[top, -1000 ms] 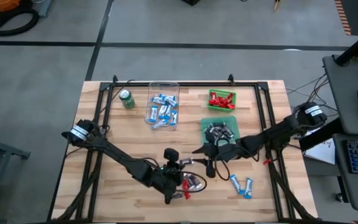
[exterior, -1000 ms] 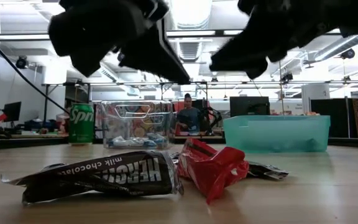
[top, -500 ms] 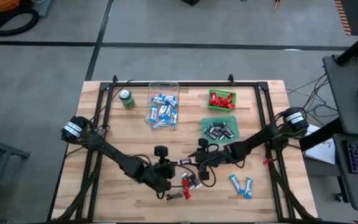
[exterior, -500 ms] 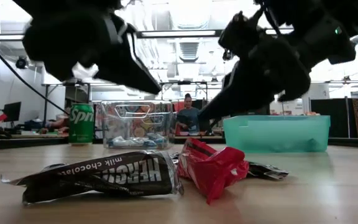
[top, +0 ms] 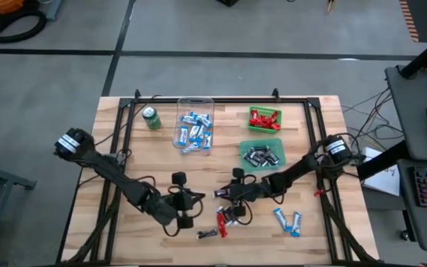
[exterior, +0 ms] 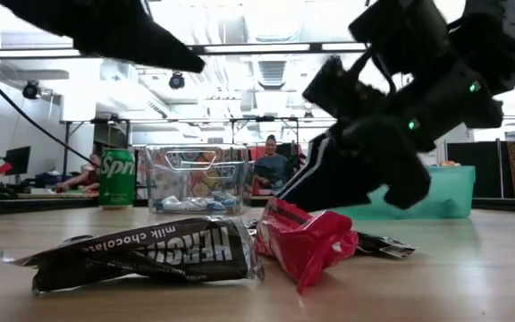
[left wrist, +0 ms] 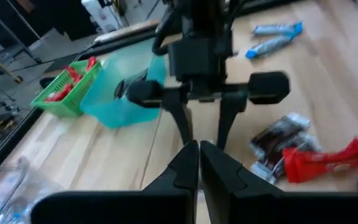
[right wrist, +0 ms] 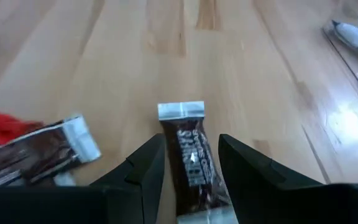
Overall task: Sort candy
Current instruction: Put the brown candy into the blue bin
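Candy bar (right wrist: 194, 163) cut off by bottom edge.

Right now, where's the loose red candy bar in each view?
High view: red candy bar near the table's front edge, centre.
Low view: centre foreground.
Left wrist view: lower right.
Right wrist view: left edge, cut off.
Landmark: teal bin, absent from right wrist.

Two arms (top: 124, 185), one can (top: 151, 118)
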